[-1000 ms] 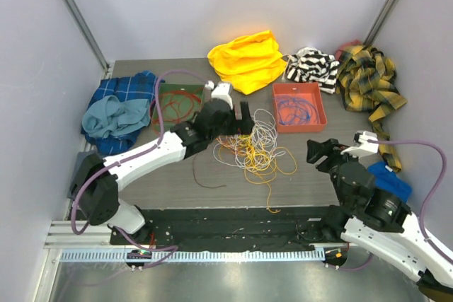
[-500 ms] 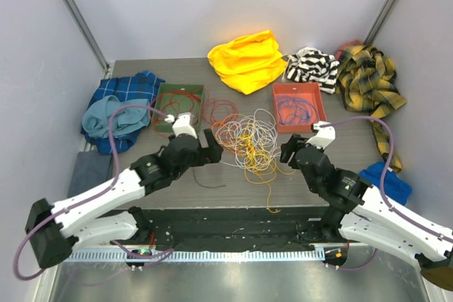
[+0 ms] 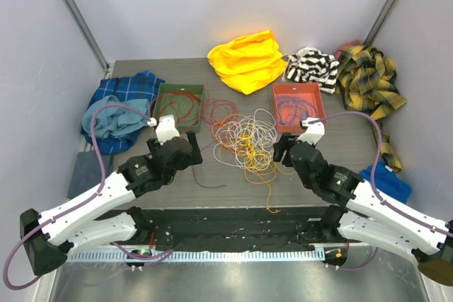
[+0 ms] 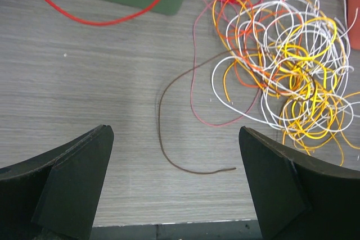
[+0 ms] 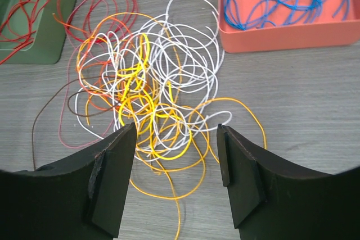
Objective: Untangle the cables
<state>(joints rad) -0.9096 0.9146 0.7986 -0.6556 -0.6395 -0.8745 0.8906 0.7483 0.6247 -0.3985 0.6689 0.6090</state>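
A tangle of thin white, yellow, orange and red cables [image 3: 248, 139] lies mid-table, with red loops [image 3: 219, 111] at its far left. It also shows in the left wrist view [image 4: 281, 66] and the right wrist view [image 5: 146, 94]. A brown wire [image 4: 163, 133] trails from it toward the near edge. More red cables [image 3: 180, 104] lie in a green tray [image 3: 161, 92], and blue cables [image 3: 297, 109] in an orange tray [image 3: 320, 112]. My left gripper [image 3: 190, 151] is open and empty left of the tangle, over the brown wire [image 4: 174, 131]. My right gripper [image 3: 281, 148] is open and empty at the tangle's right edge [image 5: 176, 127].
Cloths ring the table: yellow [image 3: 248, 60], black-and-white striped [image 3: 311, 67], yellow plaid [image 3: 368, 86], blue plaid [image 3: 120, 107], and small blue [image 3: 388, 178] at the right. A grey pad [image 3: 88, 167] lies at the left. Walls close in both sides.
My left gripper has pulled back from over the tangle to the near left, uncovering the red loops. My right gripper has moved left to the tangle's right edge.
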